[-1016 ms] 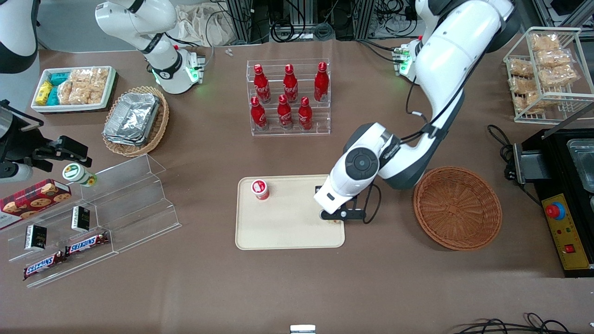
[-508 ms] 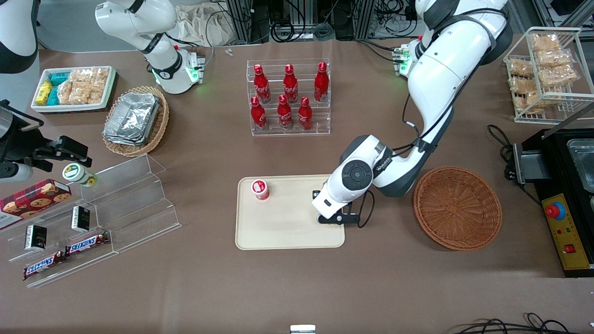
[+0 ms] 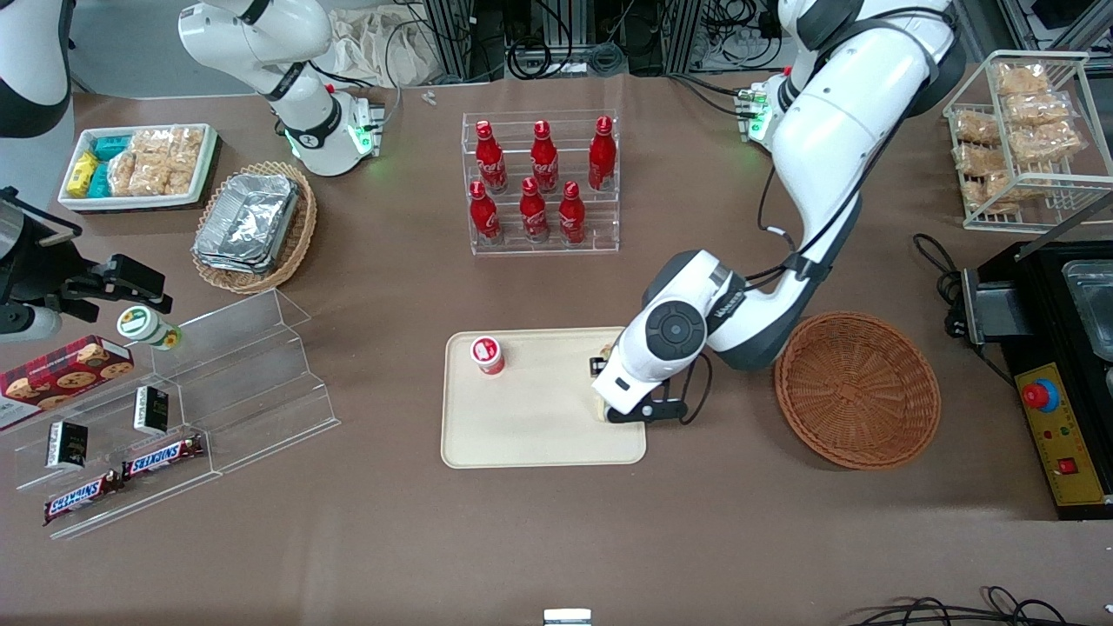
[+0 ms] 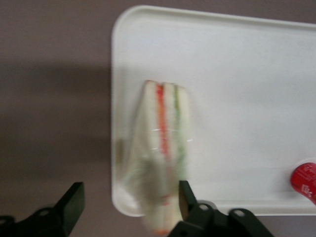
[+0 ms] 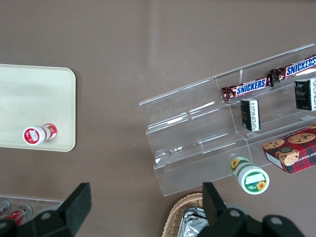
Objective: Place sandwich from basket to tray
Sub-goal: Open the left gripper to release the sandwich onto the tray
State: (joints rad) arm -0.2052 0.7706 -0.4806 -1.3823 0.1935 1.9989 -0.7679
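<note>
The sandwich, a clear-wrapped wedge with orange and green filling, is tilted, its near end still up between my left gripper's fingers and its far end on the cream tray close to the rounded corner nearest the basket. My left gripper hovers above the tray, open, with the fingers wide apart on either side of the wedge's narrow end and not touching it. In the front view the wrist covers the gripper at the tray's end nearest the reddish-brown wicker basket, which holds nothing.
A small red-capped bottle stands on the tray toward the parked arm's end. A rack of red bottles sits farther from the camera. A black machine stands beside the basket, at the working arm's end.
The wrist dipped over the tray's end, then rose a little and shifted slightly toward the basket. A pale edge of the sandwich now shows beside it on the tray.
</note>
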